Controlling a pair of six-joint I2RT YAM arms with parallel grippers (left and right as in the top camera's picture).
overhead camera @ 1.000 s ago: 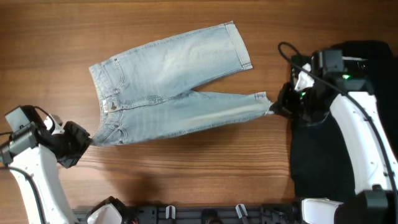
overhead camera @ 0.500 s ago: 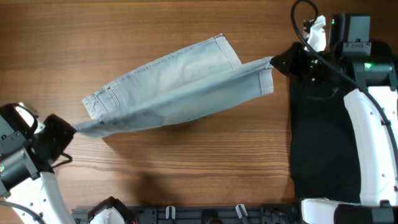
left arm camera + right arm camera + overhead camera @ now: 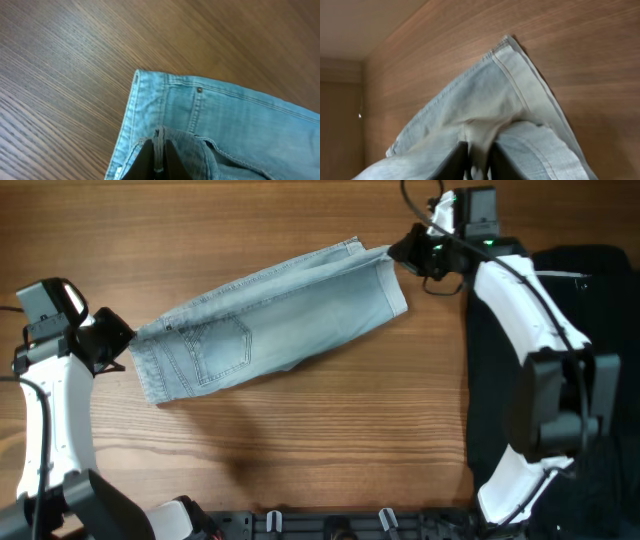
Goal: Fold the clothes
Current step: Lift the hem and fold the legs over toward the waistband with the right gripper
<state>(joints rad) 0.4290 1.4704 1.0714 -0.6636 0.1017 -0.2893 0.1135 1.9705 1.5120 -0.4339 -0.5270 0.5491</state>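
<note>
The light blue denim shorts [image 3: 270,315] lie folded in half lengthwise on the wooden table, a back pocket facing up, waistband at the left, cuffed hems at the right. My left gripper [image 3: 122,338] is shut on the waistband edge at the left end; the left wrist view shows the denim [image 3: 225,120] pinched between the fingers [image 3: 159,157]. My right gripper [image 3: 398,252] is shut on the hem corner at the upper right; the right wrist view shows the cloth [image 3: 485,100] bunched between its fingers [image 3: 479,160].
A larger plain black garment [image 3: 560,380] lies on the right side of the table under my right arm. Bare wood table [image 3: 300,440] shows in front of the shorts. A black rail runs along the near edge.
Both grippers carried the near half of the shorts up and over the far half. The shorts went from spread open to folded lengthwise, pocket side up. Both arms moved toward the far side.
</note>
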